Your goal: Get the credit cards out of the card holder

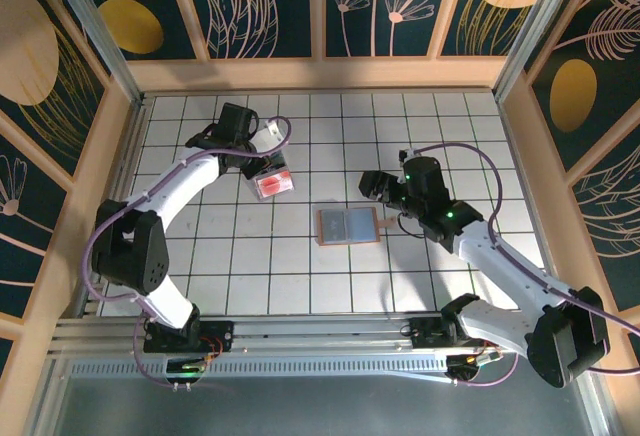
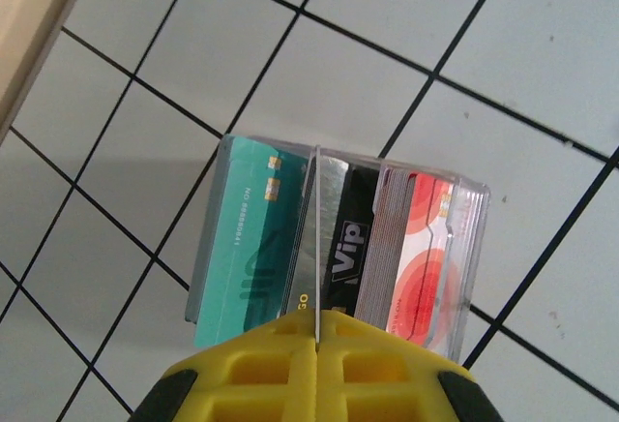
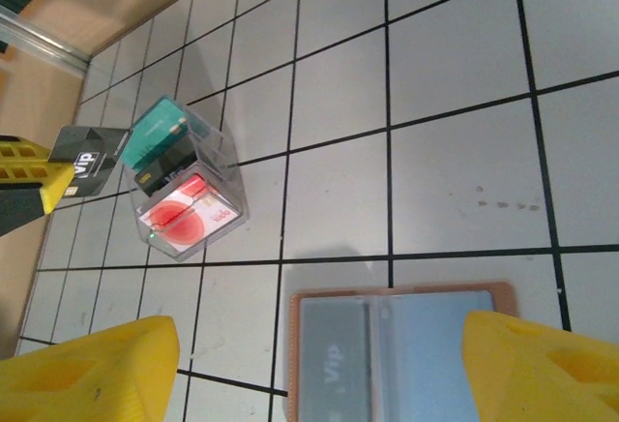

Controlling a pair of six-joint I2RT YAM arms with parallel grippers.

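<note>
From above, the card holder [image 1: 348, 226] lies open and flat near the middle of the table [image 1: 460, 116], its salmon-tan rim framing a blue-grey inside and its small tab pointing toward the right gripper [image 1: 378, 187], which hangs just beside that edge. The left gripper [image 1: 268, 168] is well apart from the holder, over a clear box [image 1: 273, 185] with red showing through it. In the left wrist view that gripper's yellow fingers [image 2: 242, 374] are pressed together on the held card [image 2: 314, 228], seen edge-on as a thin line above the box. A teal card [image 2: 242, 248] and red-and-white cards [image 2: 421, 248] already stand inside the box. In the right wrist view the held card is dark, marked Vip, and poised at the box's upper corner. The right gripper's fingers are spread wide with nothing between them, held high and to one side of the holder without touching it. A grey Vip card [image 3: 334, 374] sits in the holder's left pocket, while the right pocket looks bare, though that is hard to tell through its pale cover. By this showing the task is well advanced: several cards are out, one is about to be dropped in the box, and at least one is left to pull.
</note>
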